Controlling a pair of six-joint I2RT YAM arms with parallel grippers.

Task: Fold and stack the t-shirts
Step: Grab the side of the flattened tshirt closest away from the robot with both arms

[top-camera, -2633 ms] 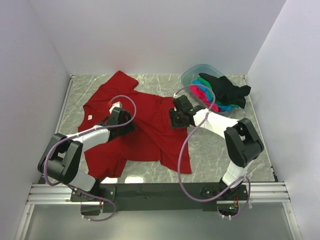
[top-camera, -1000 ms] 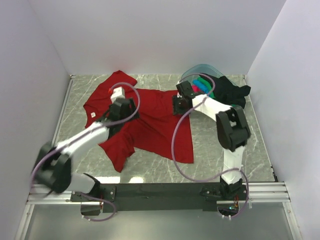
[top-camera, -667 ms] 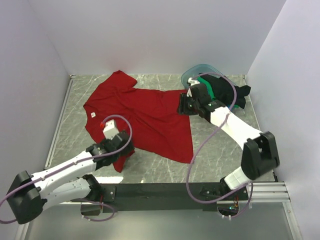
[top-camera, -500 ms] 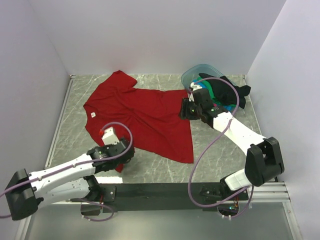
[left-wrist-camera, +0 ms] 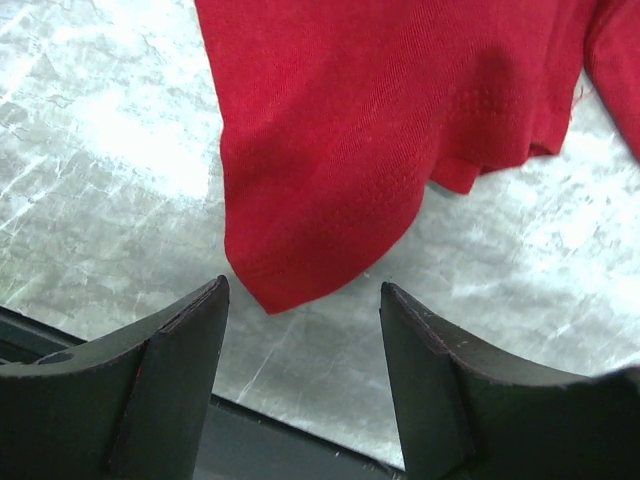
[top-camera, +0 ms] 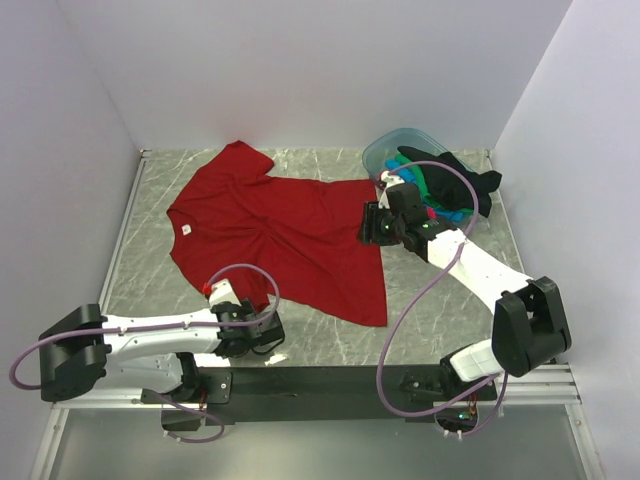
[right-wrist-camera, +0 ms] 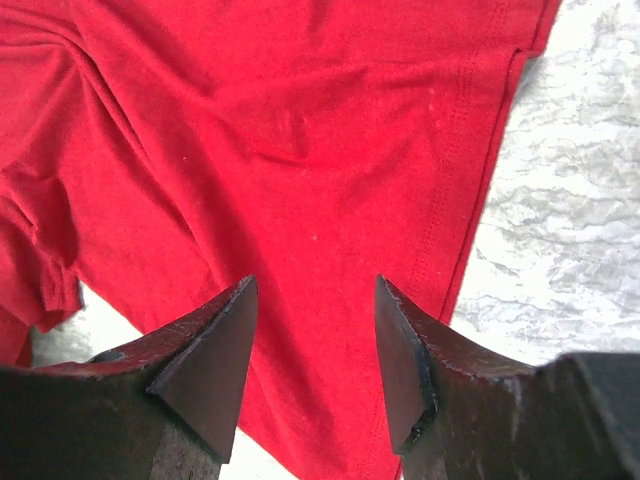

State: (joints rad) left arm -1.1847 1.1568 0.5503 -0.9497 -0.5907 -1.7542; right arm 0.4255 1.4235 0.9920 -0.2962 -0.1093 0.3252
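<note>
Left gripper, low at the near edge of the grey marble table, is part open and holds nothing. The pointed near corner of a dark red short-sleeved cloth t-shirt lies just ahead of the gap between its black fingers. The shirt is spread mostly flat across the middle of the table, collar to the left.

My right gripper hovers over the shirt's right-hand hem, about half open and empty, with red cloth under both fingers.

A clear bluish plastic tub sits at the far right. A black t-shirt is draped over its rim, and brighter cloth shows beneath.

As I judge the risks:
- If I close the left gripper here, it may catch only the tip of the corner, which could slip out on the lift.
- The cloth beside that corner looks doubled under, so a deeper bite might take two layers and spoil the fold.
- If the two arms pull unevenly, the shirt would skew or bunch.
</note>
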